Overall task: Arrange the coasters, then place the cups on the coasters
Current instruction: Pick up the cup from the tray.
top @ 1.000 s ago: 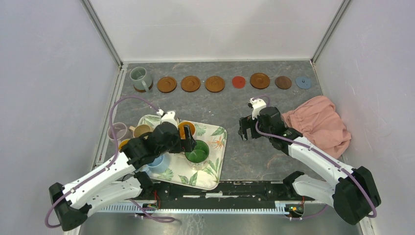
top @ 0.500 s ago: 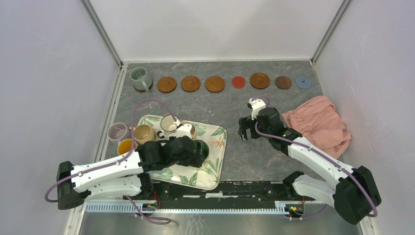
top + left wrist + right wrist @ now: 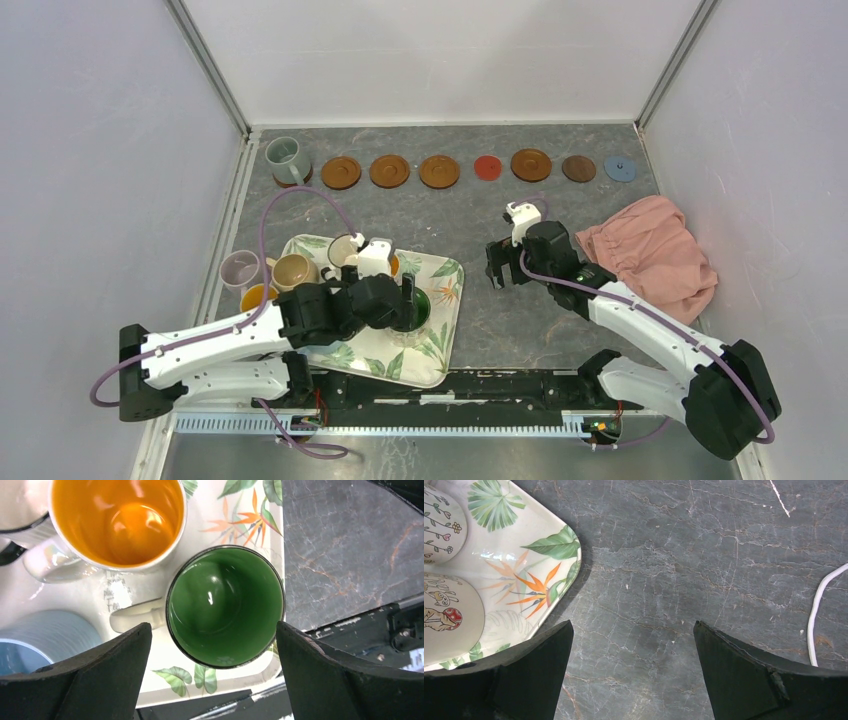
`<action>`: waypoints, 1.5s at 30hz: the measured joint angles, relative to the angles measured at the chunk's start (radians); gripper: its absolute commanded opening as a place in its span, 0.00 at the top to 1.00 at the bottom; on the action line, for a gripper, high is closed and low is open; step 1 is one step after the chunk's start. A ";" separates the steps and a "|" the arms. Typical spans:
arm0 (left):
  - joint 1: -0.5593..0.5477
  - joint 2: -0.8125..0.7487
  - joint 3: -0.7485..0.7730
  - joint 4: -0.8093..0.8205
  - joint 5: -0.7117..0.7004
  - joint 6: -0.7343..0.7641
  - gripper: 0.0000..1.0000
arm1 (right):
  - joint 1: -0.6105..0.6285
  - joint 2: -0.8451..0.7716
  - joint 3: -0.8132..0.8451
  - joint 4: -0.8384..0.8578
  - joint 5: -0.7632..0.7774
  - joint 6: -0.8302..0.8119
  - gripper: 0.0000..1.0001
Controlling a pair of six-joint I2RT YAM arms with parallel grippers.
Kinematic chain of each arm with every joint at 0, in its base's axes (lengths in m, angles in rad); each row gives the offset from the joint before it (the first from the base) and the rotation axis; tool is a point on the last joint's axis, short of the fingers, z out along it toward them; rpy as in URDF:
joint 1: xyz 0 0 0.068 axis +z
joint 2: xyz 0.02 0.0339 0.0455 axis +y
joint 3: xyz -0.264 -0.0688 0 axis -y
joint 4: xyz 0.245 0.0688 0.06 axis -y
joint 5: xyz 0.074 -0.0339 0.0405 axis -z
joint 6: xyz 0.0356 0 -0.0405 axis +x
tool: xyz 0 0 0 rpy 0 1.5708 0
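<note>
Here the left gripper (image 3: 212,630) hangs with its jaws spread wide over the green-inside mug (image 3: 225,605), one finger on each side of the rim and nothing held. The mug stands upright near the tray's near right corner, its axis vertical and its mouth facing the wrist camera. Its cream handle (image 3: 135,620) sticks out leftwards in that view, towards the light blue mug (image 3: 45,635), and ends just beside the left-hand finger. The inside is glossy dark green under a thin dark rim.

The orange-inside mug (image 3: 117,520) crowds in just beyond it on the leaf-print tray (image 3: 240,510).

In the top view four more mugs stand around the tray's left end: pale pink (image 3: 240,268), tan (image 3: 292,270), a second orange-inside one and cream with a dark rim (image 3: 345,250).

Along the far edge lies a row of coasters (image 3: 439,171), with a grey-green mug (image 3: 285,160) at its left end.

The right gripper (image 3: 631,630) is also wide open and empty, above bare marbled table (image 3: 674,555) just right of the tray, with a pink cloth (image 3: 650,255) beyond it.
</note>
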 measured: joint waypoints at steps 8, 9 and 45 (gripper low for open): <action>0.035 0.009 -0.079 0.101 -0.034 0.076 0.00 | 0.015 -0.005 0.000 -0.003 0.010 -0.003 0.02; 0.047 0.013 -0.092 0.117 -0.033 0.088 0.00 | 0.015 -0.006 0.000 -0.004 0.011 -0.003 0.02; 0.077 -0.022 -0.220 0.301 0.433 0.213 0.00 | 0.041 -0.014 0.000 -0.008 0.044 -0.013 0.02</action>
